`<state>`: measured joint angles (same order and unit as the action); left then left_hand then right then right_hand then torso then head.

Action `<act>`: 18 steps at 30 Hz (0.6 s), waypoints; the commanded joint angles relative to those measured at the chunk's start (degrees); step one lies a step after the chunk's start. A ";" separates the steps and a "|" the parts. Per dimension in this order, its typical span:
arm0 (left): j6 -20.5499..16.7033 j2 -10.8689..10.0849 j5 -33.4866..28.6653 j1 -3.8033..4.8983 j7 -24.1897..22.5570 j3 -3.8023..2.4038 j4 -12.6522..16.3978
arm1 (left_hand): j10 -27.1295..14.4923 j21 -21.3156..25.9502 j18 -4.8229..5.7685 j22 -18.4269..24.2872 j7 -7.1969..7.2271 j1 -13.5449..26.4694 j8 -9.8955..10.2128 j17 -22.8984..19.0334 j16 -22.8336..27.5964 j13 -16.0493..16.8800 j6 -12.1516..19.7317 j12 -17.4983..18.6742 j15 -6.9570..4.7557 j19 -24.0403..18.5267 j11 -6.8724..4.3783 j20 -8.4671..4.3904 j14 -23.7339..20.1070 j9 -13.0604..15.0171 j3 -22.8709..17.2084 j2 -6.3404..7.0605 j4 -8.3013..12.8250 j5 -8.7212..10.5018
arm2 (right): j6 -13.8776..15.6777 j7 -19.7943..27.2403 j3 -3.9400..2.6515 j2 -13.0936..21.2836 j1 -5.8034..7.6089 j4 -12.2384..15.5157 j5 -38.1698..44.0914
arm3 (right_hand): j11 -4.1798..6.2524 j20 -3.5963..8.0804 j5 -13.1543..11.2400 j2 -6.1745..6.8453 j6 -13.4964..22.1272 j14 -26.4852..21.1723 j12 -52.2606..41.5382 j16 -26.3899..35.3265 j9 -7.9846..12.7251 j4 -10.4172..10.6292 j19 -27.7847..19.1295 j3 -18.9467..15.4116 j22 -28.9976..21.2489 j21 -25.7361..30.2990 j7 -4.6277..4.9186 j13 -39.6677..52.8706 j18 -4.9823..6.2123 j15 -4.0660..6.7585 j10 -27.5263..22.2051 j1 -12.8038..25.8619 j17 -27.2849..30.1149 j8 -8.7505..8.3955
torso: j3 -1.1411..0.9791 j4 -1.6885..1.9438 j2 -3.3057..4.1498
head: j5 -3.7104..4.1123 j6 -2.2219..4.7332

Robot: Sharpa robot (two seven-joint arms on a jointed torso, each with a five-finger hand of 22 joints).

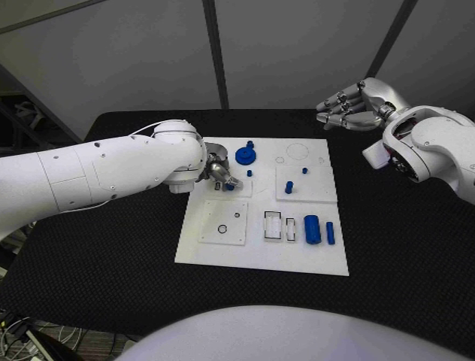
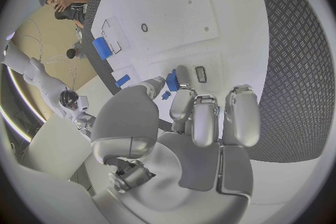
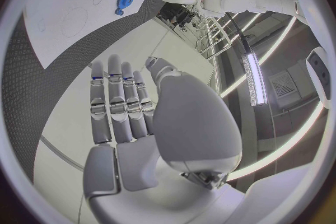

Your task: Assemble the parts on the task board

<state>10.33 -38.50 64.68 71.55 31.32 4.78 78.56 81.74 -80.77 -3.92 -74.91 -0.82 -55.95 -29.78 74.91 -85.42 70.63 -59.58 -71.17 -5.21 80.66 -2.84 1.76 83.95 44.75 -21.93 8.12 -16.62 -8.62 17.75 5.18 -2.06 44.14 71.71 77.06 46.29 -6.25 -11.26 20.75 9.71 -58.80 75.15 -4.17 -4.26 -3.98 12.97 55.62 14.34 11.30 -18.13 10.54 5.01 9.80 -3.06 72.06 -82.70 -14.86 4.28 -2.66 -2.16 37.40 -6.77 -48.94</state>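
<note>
From the head camera I see the task board (image 1: 261, 259) in the middle of the frame, on the black table (image 1: 86, 256). My left hand (image 1: 220, 174) sits over the board's upper-left area, fingers curled down and pinching a small blue part (image 1: 230, 186) above the board. In the left wrist view that small blue part (image 2: 171, 83) sits between the thumb and a fingertip; I cannot tell which way its long axis runs.

Just right of the hand lies a blue gear (image 1: 245, 156). On the right half stands a short blue peg (image 1: 288, 186), with a smaller one (image 1: 305, 171) above it. Lower right, a blue cylinder (image 1: 311, 229) and a thin blue pin (image 1: 330, 232) lie side by side, long axes running up-down in the frame.

My right hand (image 1: 352, 107) hovers at the upper right, off the board, fingers loosely apart and holding nothing.
</note>
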 commanded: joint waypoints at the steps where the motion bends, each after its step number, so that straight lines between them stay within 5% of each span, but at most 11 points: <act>1: 0.55 0.08 0.36 0.09 0.16 -0.02 -0.17 | 0.47 -0.19 0.75 -4.02 0.09 0.29 -0.20 10.47 -0.27 -0.09 -0.43 -0.19 -0.35 0.32 -0.08 -0.11 4.71 0.08 0.37 -0.23 -0.05 0.35 | -0.35 0.16 -0.04 -0.02 0.13 0.04 0.09 | -0.25 0.05 0.36 0.05 0.12 0.17 0.26 0.35 0.03 0.22 0.47 -0.28 -0.06 0.38 0.15 -0.08 0.69 -0.40 -0.09 0.57 -0.09 -0.11 | -0.01 -0.02 0.00 | 0.05 -0.02; 18: 0.84 0.16 0.50 0.24 0.20 -0.02 0.24 | 0.46 -0.43 0.83 -4.39 0.12 0.73 -0.21 10.46 -0.26 -0.21 -0.41 -0.09 -0.40 0.61 -0.12 -0.12 4.71 0.09 1.38 -0.54 -0.09 0.38 | -0.48 0.13 -0.04 -0.07 0.13 -0.04 0.09 | -0.26 0.03 0.35 0.07 0.13 0.17 0.25 0.36 0.03 0.27 0.50 -0.34 -0.10 0.44 0.16 -0.09 0.69 -0.41 -0.10 0.66 -0.09 -0.11 | -0.01 0.00 -0.02 | 0.06 -0.09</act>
<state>10.49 -38.39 64.73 71.68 31.32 4.77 78.64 81.73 -80.93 -3.93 -74.91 -0.81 -55.65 -29.78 74.91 -85.42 70.49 -59.58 -71.17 -5.21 80.88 -2.85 1.55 83.95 44.74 -20.84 7.83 -16.73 -8.62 17.66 5.14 -2.06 44.12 71.71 77.00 46.29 -6.25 -11.27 20.75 9.71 -58.81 75.15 -4.18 -4.26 -3.98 13.16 55.62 14.16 11.25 -17.89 10.54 5.01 9.80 -3.06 72.06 -82.70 -14.86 4.28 -2.68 -2.14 37.40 -6.71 -49.05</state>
